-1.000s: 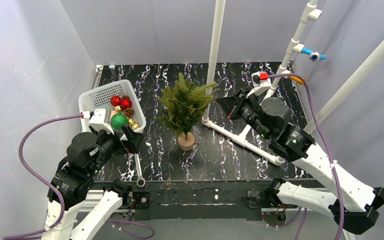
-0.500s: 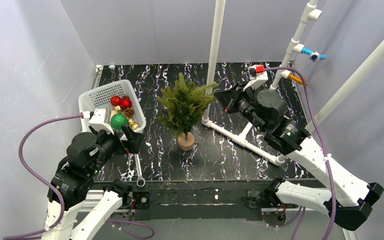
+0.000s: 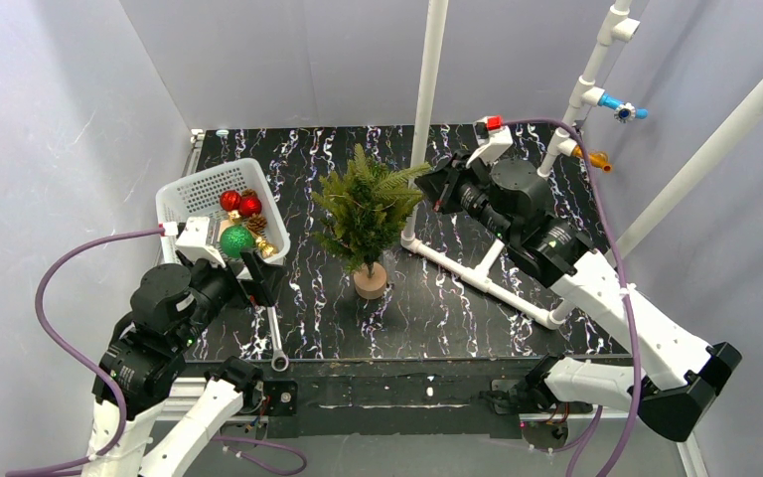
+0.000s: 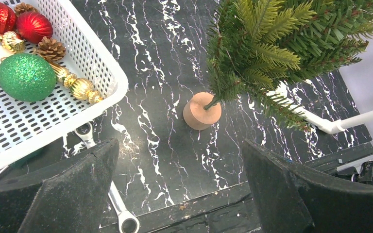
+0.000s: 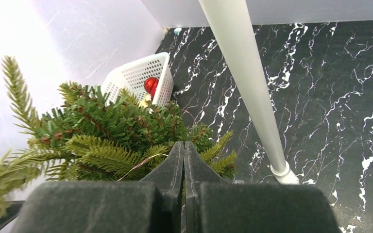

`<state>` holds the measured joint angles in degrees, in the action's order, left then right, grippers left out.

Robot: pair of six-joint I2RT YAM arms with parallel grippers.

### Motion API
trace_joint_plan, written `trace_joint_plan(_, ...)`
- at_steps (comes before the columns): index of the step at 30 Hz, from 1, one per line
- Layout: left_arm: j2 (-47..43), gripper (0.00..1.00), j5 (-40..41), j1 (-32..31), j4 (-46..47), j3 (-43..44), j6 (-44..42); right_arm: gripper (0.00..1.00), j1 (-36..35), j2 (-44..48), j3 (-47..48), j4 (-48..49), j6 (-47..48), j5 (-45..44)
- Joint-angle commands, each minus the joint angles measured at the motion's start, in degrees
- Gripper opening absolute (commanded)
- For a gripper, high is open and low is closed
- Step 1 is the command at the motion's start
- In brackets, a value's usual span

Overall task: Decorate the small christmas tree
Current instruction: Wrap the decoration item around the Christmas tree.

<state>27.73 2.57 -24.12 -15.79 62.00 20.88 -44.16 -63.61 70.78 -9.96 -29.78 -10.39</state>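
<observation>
The small christmas tree stands upright on its round tan base mid-table; it also shows in the left wrist view and the right wrist view. My right gripper is shut, its tips right at the tree's upper right branches. A thin gold thread lies across the needles beside its left finger; whether it is pinched I cannot tell. My left gripper hangs open and empty above the table's near edge, beside the basket.
The white basket holds a green glitter ball, red balls, gold ornaments and a pine cone. A wrench lies beneath its near corner. A white upright pole stands just right of the tree.
My right arm has swung left and further back, bringing its shut gripper up against the tree's upper right branches. The left arm, tree and basket have not moved.
</observation>
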Motion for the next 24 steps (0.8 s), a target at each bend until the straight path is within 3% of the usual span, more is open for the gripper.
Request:
trace_joint_plan(1, -0.4, 0.99, 0.7, -0.2, 0.4, 1.9, -0.8, 0.01, 0.7, -1.1, 2.1, 2.4, 0.9, 2.1)
trace_joint_plan(22, -1.2, 0.99, 1.6, -0.1, 0.2, 1.1, -1.3, 0.01, 0.9, -2.9, 1.7, 0.8, 0.2, 6.9)
trace_joint_plan(24, -1.1, 0.99, 1.5, -0.1, 0.4, 1.0, -1.2, 0.09, 0.9, -2.1, 1.7, 0.2, 0.2, 6.0)
